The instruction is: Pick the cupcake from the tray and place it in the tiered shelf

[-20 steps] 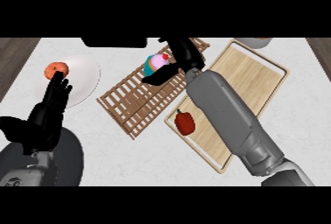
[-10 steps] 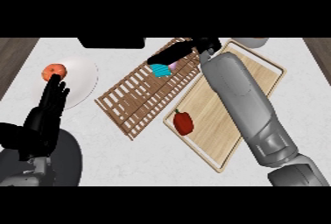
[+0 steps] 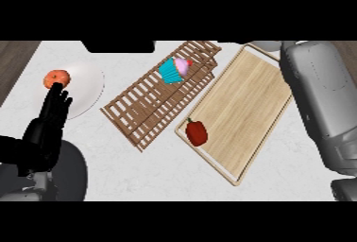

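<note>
Teal-wrapped, the cupcake (image 3: 175, 70) now lies tilted on the slatted tiered shelf (image 3: 150, 108), off the wooden tray (image 3: 251, 99); the right hand that carried it has gone from view, so placing looks done. The left hand (image 3: 47, 125) rests open, holding nothing

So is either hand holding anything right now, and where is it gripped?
Nothing is held. The left hand is open beside the plate; the cupcake lies on the shelf; the right hand is out of view.

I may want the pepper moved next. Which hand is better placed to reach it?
Right, probably: its forearm runs beside the tray holding the pepper; the left hand rests beyond the shelf.
</note>
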Action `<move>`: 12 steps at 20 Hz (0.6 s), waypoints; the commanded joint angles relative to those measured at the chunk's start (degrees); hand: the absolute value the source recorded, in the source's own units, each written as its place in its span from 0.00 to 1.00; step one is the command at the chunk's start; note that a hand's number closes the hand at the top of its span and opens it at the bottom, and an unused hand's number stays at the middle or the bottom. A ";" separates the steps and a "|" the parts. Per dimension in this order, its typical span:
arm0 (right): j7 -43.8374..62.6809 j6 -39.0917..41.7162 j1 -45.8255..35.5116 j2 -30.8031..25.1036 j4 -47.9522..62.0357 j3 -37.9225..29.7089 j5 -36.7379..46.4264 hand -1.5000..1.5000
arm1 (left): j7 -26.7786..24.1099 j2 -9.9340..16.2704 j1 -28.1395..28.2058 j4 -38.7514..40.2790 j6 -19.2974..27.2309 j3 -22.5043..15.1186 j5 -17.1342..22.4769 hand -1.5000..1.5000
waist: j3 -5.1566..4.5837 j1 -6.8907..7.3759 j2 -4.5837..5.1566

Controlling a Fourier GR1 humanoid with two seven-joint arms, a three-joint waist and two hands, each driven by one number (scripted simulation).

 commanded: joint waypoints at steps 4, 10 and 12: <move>-2.94 11.59 3.92 -10.59 2.76 -5.15 -3.94 0.00 | -0.99 -0.82 -1.77 2.06 -0.37 -0.46 -0.57 0.50 | 0.00 0.17 0.23; -7.65 18.73 3.35 -15.01 7.97 -7.97 -5.75 0.00 | 1.76 0.66 -5.68 3.07 -1.25 2.01 1.01 0.50 | 0.01 0.44 0.27; -10.29 22.84 5.28 -17.29 8.55 -8.52 -6.35 0.00 | -0.55 -1.93 -3.04 3.12 1.27 -0.81 -2.64 0.50 | 0.02 0.35 0.25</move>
